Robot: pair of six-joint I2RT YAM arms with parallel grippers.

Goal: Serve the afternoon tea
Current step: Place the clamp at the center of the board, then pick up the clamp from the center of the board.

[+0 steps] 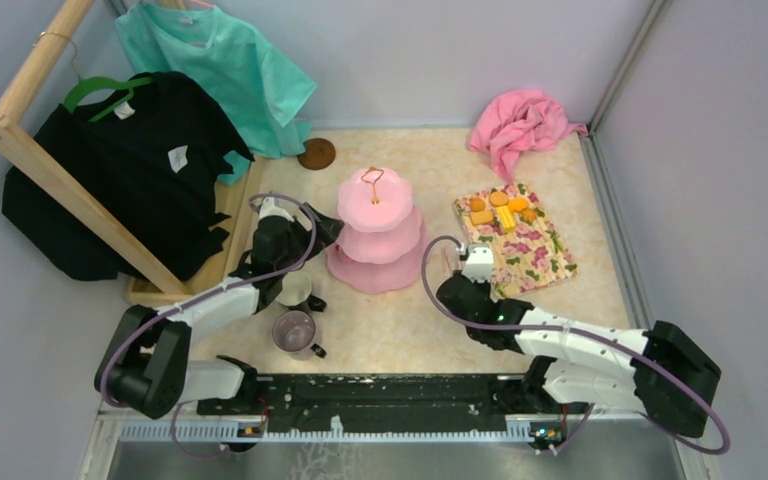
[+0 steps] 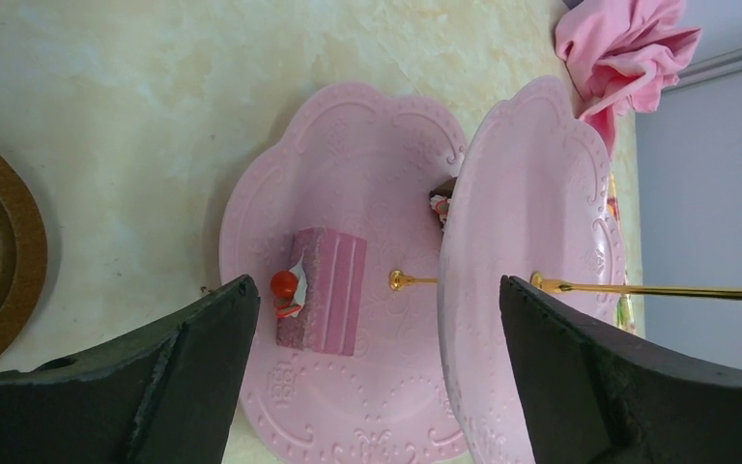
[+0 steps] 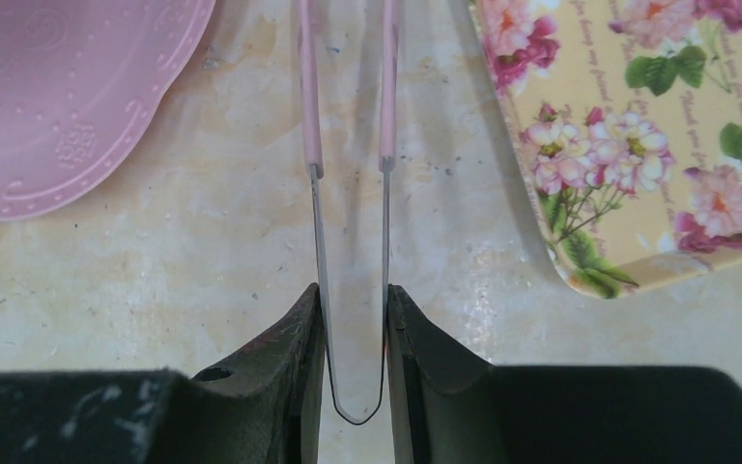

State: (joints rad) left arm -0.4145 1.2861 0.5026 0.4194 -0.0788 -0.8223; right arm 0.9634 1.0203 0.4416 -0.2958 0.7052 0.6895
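Tongs [image 3: 309,116] sit clamped in our right pincer [image 3: 355,302], gripped at their sprung bend, with the two pink-sleeved arms running straight ahead, away from our bases. Their long axis points into the bare strip of tabletop [image 3: 155,290] between the cake stand [image 1: 375,235] on the left and the floral mat [image 1: 540,265] on the right, and touches neither. The snacks [image 1: 501,211], orange and yellow pieces, lie grouped at the far end of that mat, ahead of the tongs and off to their right. The tong tips are cut off in the wrist view, so we cannot tell how near they are. Our right arm is plainly the nearer one. We judge the coming move needs a swing right and a reach forward, then a carry back left to a tier.

Our left pincer [image 2: 377,288] hangs with its fingers wide apart and nothing between them, facing the stand from its left side. A pink cake slice [image 2: 324,290] rests on the bottom tier. The white mug [image 1: 295,288] and grey-purple mug [image 1: 294,330] stand just beside the left arm, and one brown saucer [image 1: 317,153] lies well apart at the far edge.
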